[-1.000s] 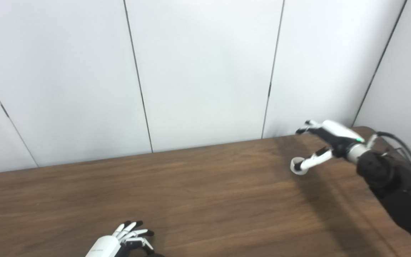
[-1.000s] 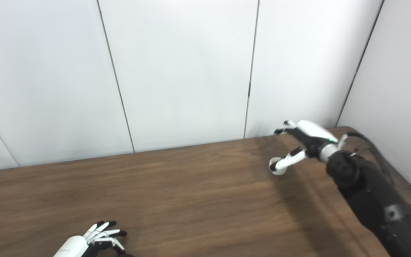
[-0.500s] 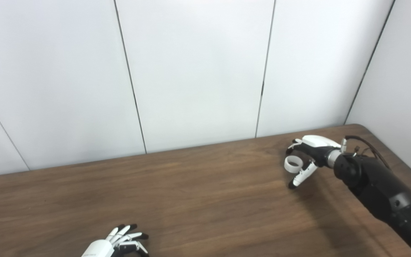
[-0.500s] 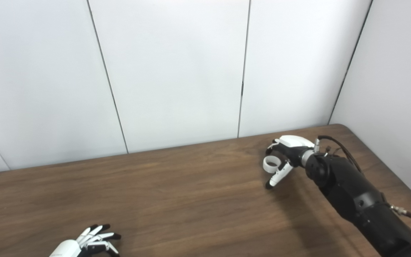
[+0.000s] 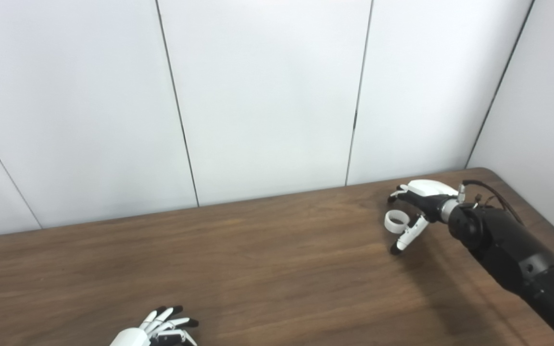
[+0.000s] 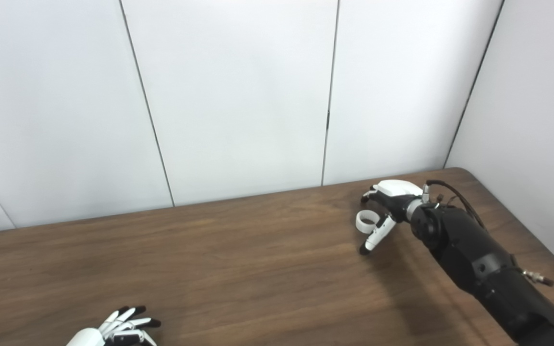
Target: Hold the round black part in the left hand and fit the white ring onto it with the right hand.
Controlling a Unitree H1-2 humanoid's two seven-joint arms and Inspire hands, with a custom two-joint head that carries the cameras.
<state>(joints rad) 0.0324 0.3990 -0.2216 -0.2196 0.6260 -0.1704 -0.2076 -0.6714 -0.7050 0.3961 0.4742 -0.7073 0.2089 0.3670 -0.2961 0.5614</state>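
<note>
R hand (image 5: 416, 204) open around ring (image 5: 395, 221) on table (image 5: 277, 269). Close fingers on ring first, then lift w/o tilt. L hand (image 5: 159, 331) fingers spread; black part out of view.

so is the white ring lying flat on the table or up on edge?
Flat: the white ring lies with its opening facing up, beside the right hand. It rests on the table.
</note>
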